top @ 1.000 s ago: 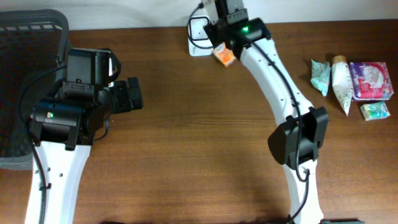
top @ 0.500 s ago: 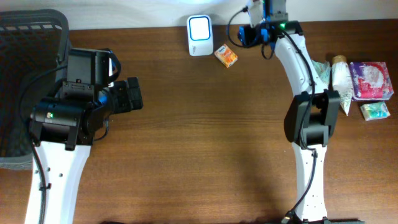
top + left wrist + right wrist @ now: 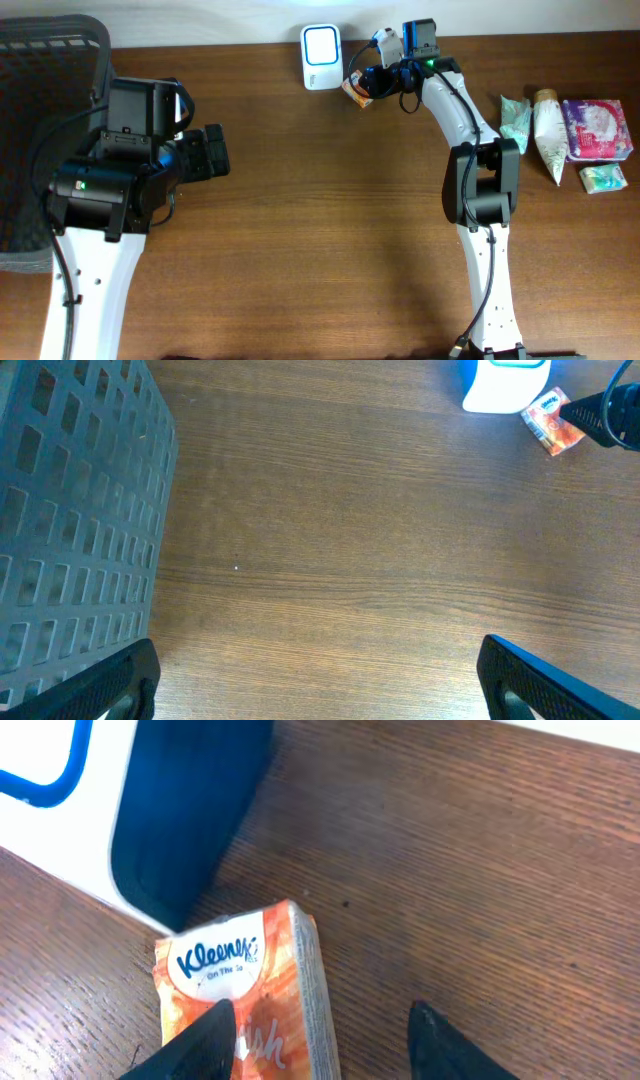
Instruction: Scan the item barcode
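Note:
The item, an orange Kleenex tissue pack (image 3: 355, 90) (image 3: 250, 975) (image 3: 552, 422), lies flat on the wooden table just right of the white, blue-lit barcode scanner (image 3: 320, 44) (image 3: 180, 810) (image 3: 505, 380). My right gripper (image 3: 368, 80) (image 3: 320, 1015) hovers low over the pack with its jaws open. One fingertip is over the pack's face, the other over bare wood to its right. No barcode shows. My left gripper (image 3: 215, 152) (image 3: 320, 675) stands wide open and empty over the table's left side, far from the pack.
A dark mesh basket (image 3: 50, 60) (image 3: 70, 510) fills the far left. At the right edge lie a teal pack (image 3: 515, 122), a white tube (image 3: 548, 135), a purple pack (image 3: 595, 128) and a small teal pack (image 3: 602, 178).
The right arm left the pack by the scanner, swung off to the right, and has come back over it. Its jaws have opened. The left arm has not moved.

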Robot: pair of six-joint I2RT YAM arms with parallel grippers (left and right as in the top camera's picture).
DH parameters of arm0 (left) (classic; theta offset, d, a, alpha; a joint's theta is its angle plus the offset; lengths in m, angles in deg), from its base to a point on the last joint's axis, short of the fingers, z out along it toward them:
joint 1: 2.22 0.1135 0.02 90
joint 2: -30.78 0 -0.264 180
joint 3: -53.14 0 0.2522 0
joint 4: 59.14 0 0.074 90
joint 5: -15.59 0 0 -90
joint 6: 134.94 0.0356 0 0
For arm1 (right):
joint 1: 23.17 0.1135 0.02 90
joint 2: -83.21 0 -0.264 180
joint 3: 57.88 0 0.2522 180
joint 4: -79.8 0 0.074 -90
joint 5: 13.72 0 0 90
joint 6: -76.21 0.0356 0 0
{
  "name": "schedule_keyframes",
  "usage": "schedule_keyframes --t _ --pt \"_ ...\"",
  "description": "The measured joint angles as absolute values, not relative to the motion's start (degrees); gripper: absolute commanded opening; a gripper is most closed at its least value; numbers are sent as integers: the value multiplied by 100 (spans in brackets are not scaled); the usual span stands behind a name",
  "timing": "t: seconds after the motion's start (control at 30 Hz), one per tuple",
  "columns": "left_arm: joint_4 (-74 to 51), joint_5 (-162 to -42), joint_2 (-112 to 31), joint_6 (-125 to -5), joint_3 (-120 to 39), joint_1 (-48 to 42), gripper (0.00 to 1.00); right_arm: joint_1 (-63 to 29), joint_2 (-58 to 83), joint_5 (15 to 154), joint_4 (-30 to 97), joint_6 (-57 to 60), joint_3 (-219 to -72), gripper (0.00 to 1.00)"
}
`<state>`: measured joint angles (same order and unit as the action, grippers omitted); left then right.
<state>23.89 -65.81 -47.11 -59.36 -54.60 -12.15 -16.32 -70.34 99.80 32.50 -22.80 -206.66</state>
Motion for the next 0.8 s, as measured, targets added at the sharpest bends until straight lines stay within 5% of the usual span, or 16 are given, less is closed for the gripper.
schedule_keyframes --t 0.07,0.13,0.63,0.8 --pt "2389 -6581 -4713 -5936 -5460 -1215 99 -1630 -7034 10000 3064 -2326 -20664 31" --pt "2394 -6581 -4711 -5936 -5460 -1215 99 -1632 -7034 10068 2692 -2466 -20662 4" --pt "2398 -6581 -4711 -5936 -5460 -1215 99 -1654 -5613 9578 -571 -2492 -20631 4" --pt "2396 -6581 -4711 -5936 -5460 -1215 99 -1654 -5616 9626 -560 -2595 -20345 4"
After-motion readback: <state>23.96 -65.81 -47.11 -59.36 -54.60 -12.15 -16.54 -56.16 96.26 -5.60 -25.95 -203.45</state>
